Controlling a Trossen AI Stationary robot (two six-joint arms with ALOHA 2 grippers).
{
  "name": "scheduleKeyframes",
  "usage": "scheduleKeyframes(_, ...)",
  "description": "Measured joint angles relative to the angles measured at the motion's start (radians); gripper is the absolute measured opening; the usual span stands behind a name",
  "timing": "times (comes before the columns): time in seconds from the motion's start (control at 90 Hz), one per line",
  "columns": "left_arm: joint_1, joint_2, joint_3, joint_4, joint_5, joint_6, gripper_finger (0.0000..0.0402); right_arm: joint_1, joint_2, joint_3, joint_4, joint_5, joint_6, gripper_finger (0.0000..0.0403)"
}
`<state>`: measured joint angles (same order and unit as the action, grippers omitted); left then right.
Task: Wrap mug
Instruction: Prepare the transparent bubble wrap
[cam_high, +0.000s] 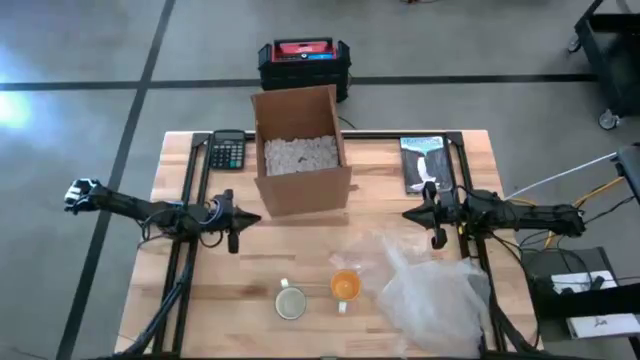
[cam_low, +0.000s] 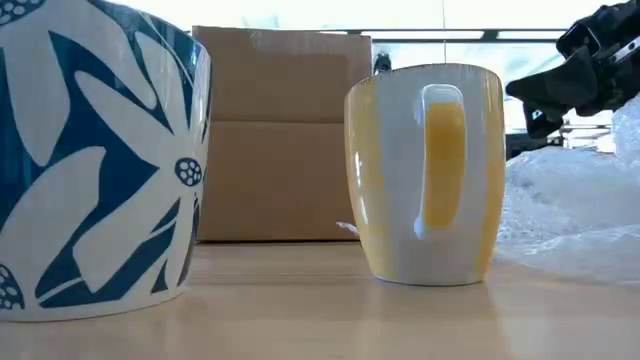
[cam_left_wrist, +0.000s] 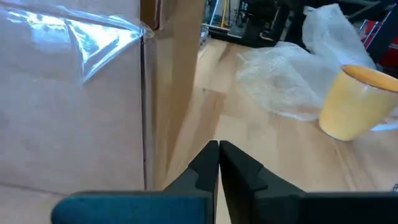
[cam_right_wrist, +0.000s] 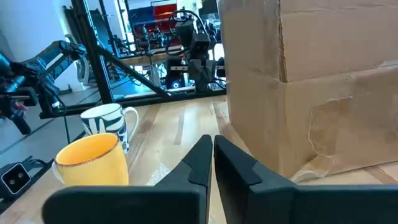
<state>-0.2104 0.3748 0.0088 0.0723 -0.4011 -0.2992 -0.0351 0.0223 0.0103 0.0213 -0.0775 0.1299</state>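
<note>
Mugs are sitting side by side: yellow mug (cam_high: 345, 286), blue-patterned mug (cam_high: 291, 302). We are hovering our left gripper (cam_high: 234, 238) and right gripper (cam_high: 437, 236) beside the cardboard box (cam_high: 300, 150), fingers pressed together, gripping nothing

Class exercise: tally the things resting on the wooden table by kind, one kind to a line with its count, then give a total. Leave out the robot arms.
Mugs: 2 (yellow mug, blue-and-white mug)
Cardboard boxes: 1
Calculators: 1
Clear plastic wrap heaps: 1
Flat printed packets: 1
Total: 6
</note>
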Motion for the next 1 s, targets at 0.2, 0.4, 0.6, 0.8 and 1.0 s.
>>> scheduleKeyframes(0.2, 0.0, 0.0, 0.0, 0.071, -0.001, -0.017, 0.0, 0.0, 0.0, 0.0, 0.083, -0.002, 0.009, 0.0002)
scheduleKeyframes(0.4, 0.0, 0.0, 0.0, 0.276, -0.01, -0.02, 0.0, 0.0, 0.0, 0.0, 0.213, 0.04, 0.107, 0.0002)
scheduleKeyframes(0.6, 0.0, 0.0, 0.0, 0.344, 0.0, 0.019, 0.0, 0.0, 0.008, 0.0, 0.202, 0.051, 0.151, 0.0002)
scheduleKeyframes(0.8, -0.026, 0.043, 0.109, 0.234, 0.113, 0.008, 0.0, 0.006, 0.135, 0.096, 0.183, 0.009, 0.193, 0.0002)
scheduleKeyframes(1.0, -0.14, 0.254, 0.318, 0.003, 0.129, -0.009, 0.0, 0.019, 0.446, 0.389, -0.148, -0.138, 0.193, 0.0002)
